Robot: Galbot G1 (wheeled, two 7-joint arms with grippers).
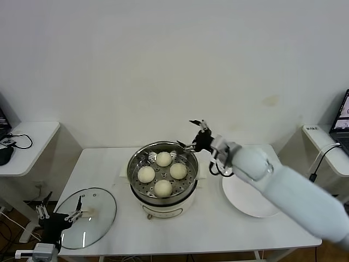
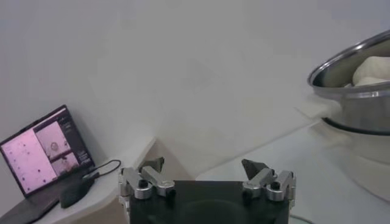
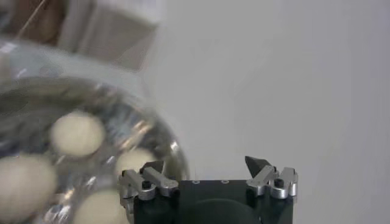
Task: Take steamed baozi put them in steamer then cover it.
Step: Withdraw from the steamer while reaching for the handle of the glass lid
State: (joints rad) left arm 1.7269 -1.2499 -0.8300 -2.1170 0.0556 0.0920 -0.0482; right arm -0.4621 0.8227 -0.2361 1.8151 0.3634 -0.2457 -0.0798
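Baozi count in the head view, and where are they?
4, all on the steamer's perforated tray: back baozi, left baozi, right baozi, front baozi. None elsewhere; the white plate shows none.

You have the steamer point(image 1: 162, 183) mid-table point(image 1: 196, 229) with four baozi point(image 1: 163, 159) in it. The cover point(image 1: 87, 216) lies to its left at the front corner, the left claw point(image 1: 59, 208) over its edge. The plate point(image 1: 248, 199) sits right; the right claw point(image 1: 194, 135) hangs above the steamer's far right rim.
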